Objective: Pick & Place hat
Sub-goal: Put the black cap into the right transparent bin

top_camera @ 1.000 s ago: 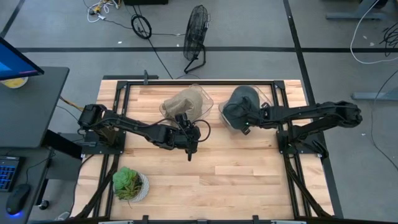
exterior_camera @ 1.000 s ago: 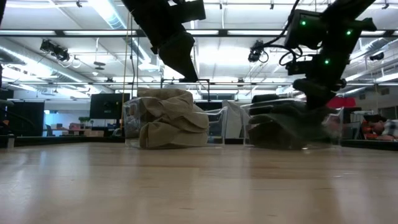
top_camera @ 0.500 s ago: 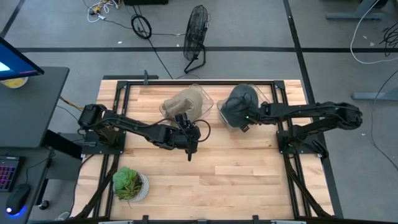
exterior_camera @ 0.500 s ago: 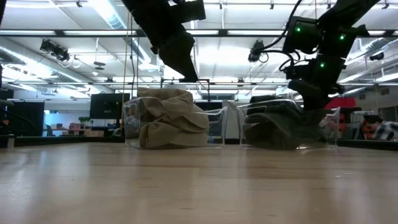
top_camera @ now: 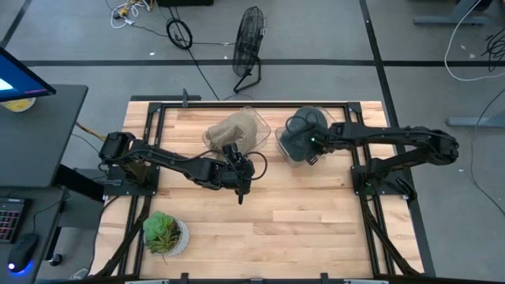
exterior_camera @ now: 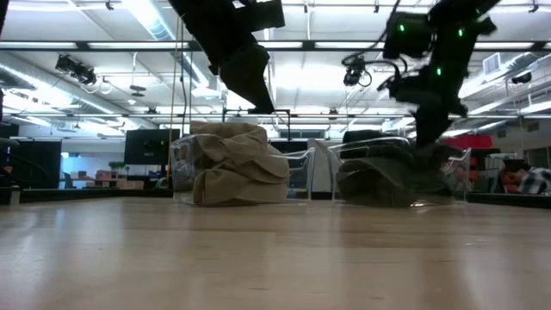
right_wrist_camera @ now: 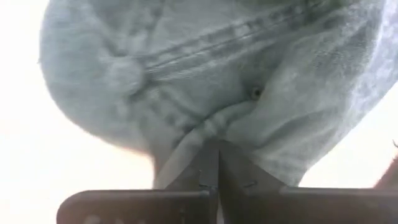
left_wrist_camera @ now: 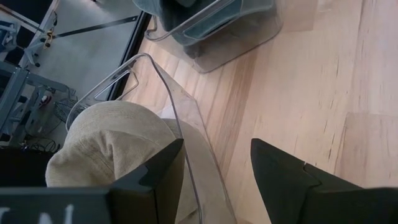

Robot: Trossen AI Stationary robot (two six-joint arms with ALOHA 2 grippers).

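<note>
Starting nearest the camera side of the table, a small potted plant (top_camera: 164,233) sits at the front left corner, then bare wood. Mid-table, the left gripper (top_camera: 239,180) hangs above the surface just in front of a clear bin (left_wrist_camera: 180,118) holding a crumpled tan hat (top_camera: 234,128); its fingers stand spread and hold nothing. Farther back and to the right, the right gripper (top_camera: 308,150) is pressed together on a fold of the dark hat (top_camera: 298,134), which lies in a second clear bin (exterior_camera: 448,176). That hat looks light, soft and floppy, likely to sag when lifted; the pinched crown fabric near its top button seems a fair hold. Its long axis and facing cannot be told.
</note>
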